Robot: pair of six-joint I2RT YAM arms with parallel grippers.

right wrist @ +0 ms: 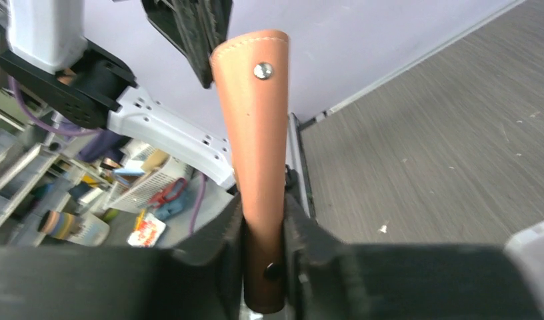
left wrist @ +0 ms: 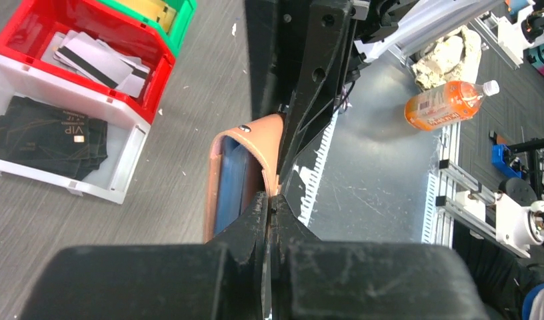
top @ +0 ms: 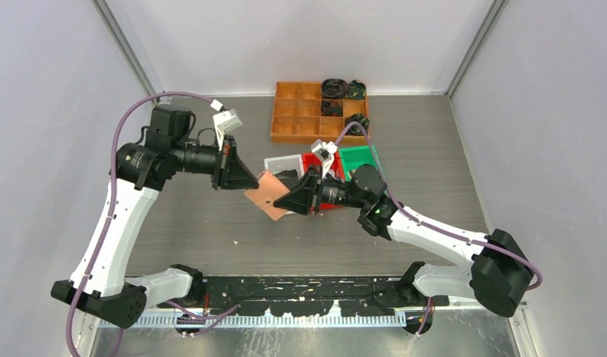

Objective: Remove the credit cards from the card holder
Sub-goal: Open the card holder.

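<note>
The salmon-pink card holder (top: 265,195) hangs in the air over the table middle, between both arms. My left gripper (top: 254,184) is shut on one thin edge of it; the left wrist view shows the fingertips (left wrist: 259,212) pinched on the leather beside a blue inner pocket (left wrist: 231,179). From the other side my right gripper (top: 279,203) is closing on the card holder (right wrist: 256,127), a finger at each face near a snap stud. Credit cards lie in the bins: black ones (left wrist: 53,137) in the white bin, pale ones (left wrist: 103,60) in the red bin. Any cards inside the holder are hidden.
White (top: 282,162), red (top: 312,159) and green (top: 360,159) bins stand side by side just behind the holder. An orange compartment tray (top: 300,119) with dark items sits at the back. The table's near edge rail (top: 300,286) runs between the arm bases.
</note>
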